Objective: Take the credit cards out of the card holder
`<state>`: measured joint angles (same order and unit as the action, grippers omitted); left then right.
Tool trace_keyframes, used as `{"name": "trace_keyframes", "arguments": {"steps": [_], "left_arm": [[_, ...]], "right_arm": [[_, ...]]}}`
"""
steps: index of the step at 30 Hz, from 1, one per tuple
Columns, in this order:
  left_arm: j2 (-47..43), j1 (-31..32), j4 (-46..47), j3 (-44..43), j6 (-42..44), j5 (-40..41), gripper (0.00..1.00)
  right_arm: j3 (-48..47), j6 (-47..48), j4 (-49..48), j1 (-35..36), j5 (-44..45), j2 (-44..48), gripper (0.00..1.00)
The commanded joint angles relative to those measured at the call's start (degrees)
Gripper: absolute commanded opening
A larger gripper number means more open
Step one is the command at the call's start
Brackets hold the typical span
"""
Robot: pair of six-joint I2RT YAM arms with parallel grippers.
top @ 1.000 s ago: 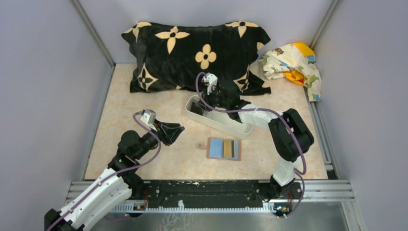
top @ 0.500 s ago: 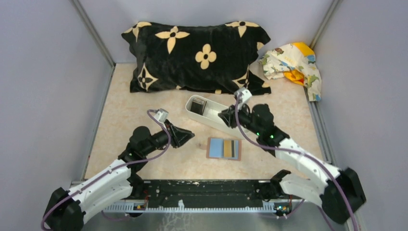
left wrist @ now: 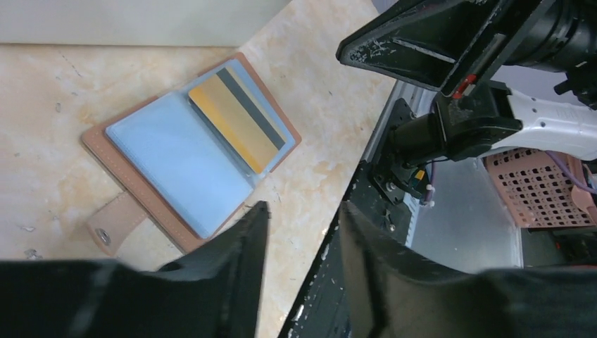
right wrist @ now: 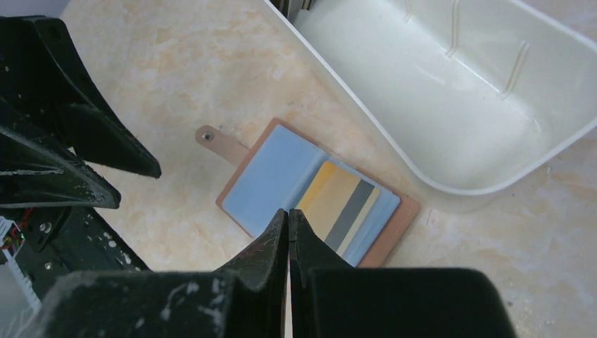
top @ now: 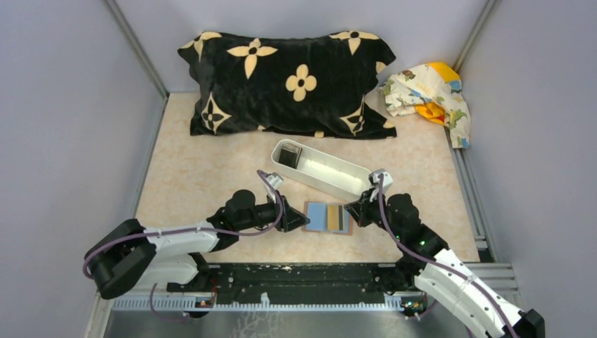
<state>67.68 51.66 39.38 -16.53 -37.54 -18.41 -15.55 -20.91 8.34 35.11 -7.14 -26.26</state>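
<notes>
Lying beside right end effector (top: 355,211) is card holder (top: 320,217).

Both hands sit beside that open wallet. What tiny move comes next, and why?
Probably the right hand should open and lower onto the yellow card: that hand is shut and empty, the card lies in the card holder, and the left hand is open opposite.

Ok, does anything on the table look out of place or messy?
Nothing spilled or damaged. The card holder lies open and flat, cards tucked in its right half. Only the crumpled cloth bunched in the far right corner looks untidy.
</notes>
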Motion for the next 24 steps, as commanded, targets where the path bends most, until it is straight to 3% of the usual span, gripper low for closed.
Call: {"name": "trace_keyframes", "arguments": {"steps": [1,13,19,24], "left_arm": [[4.11,0.15,6.02,-2.87,-1.22,0.77,0.52],[15.3,0.88,7.94,-7.44,-5.48,-3.23,0.54],[21.7,1.53,15.46,-8.12,-10.29,-7.18,0.56],[24.24,3.29,12.21,-10.45,-9.46,-5.02,0.58]], "right_arm": [[0.38,-3.87,1.17,0.39,3.33,0.06,0.0],[3.12,-6.03,1.37,1.36,6.11,-5.61,0.0],[4.13,-6.39,1.98,2.34,8.01,-5.95,0.0],[6.14,-7.57,-0.66,2.5,8.33,-8.04,0.0]]}}
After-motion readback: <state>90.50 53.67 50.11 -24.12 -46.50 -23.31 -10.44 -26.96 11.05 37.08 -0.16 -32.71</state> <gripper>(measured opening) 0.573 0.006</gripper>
